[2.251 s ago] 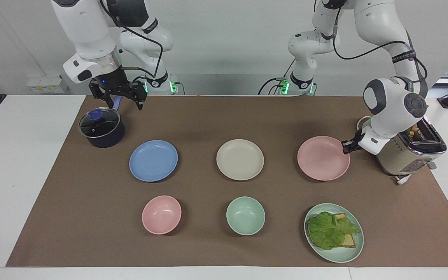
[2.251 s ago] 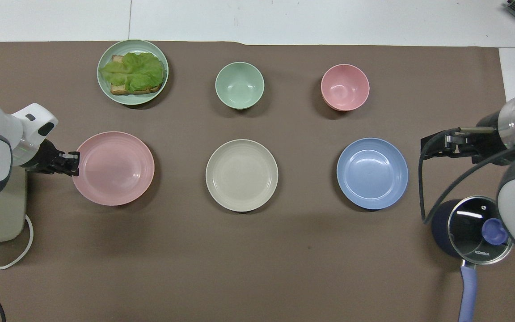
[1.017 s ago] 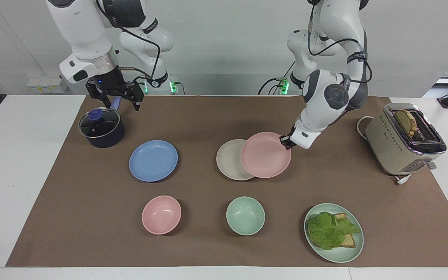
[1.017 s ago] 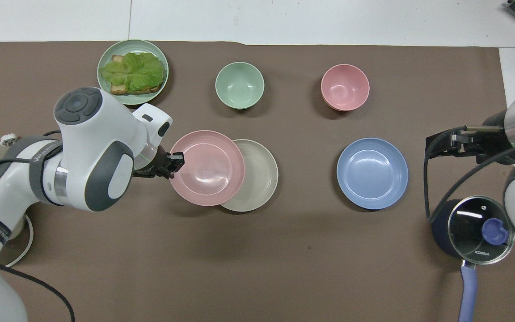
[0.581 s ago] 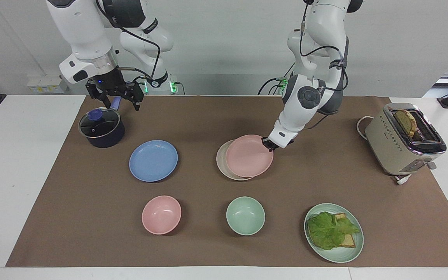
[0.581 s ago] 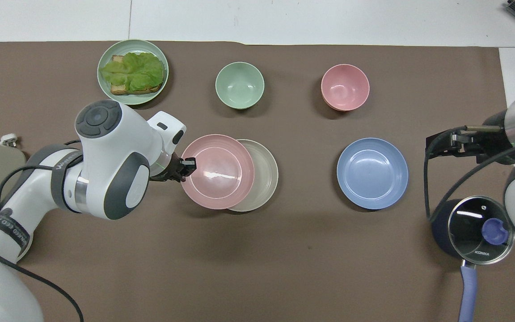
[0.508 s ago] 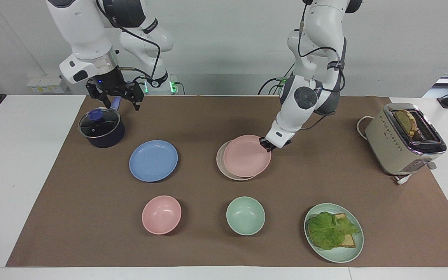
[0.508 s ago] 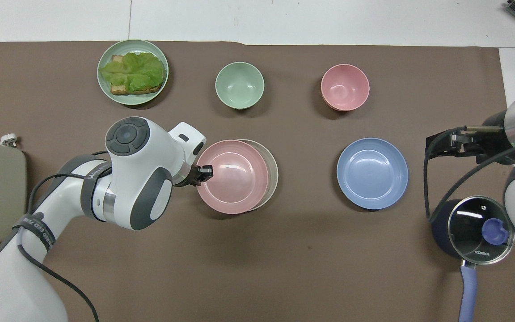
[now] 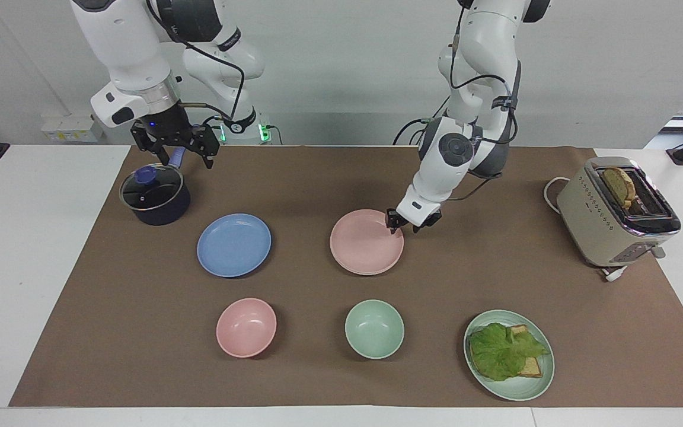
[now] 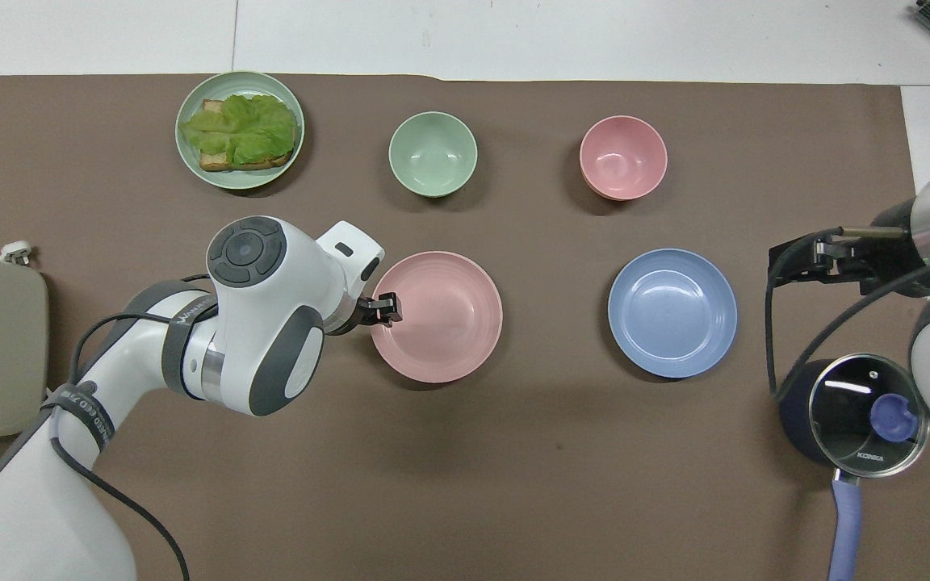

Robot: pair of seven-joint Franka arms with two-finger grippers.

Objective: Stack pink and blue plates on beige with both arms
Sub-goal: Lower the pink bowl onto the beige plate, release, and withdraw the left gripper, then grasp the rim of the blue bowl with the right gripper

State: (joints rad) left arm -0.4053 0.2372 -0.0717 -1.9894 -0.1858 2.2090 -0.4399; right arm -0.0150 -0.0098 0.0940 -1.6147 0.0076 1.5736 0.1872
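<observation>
Dark blue and glass-lidded, a saucepan [image 9: 155, 196] sits below and to one side of the right gripper [image 9: 175, 155], which hangs high over the bare mat with its fingers spread wide and nothing between them; that arm waits. The blue plate [image 9: 233, 245] lies flat on the brown mat [image 9: 318, 178], beside the saucepan and between the two claws, well apart from each.

The pink plate [image 9: 362, 246] lies flat at the middle of the mat. The left gripper [image 9: 408, 224] is low at this plate's rim, on the edge toward the left arm's end of the table. Its fingers stand apart, one over the rim and one just outside it, so it has no grip on the plate. Whether a fingertip touches the rim I cannot tell.

A pink bowl [image 9: 246, 327], a green bowl [image 9: 374, 328] and a green plate [image 9: 519, 392] of lettuce and toast lie farther from the robots than both plates. A toaster [image 9: 614, 219] stands well apart from the left claw, at that arm's end.
</observation>
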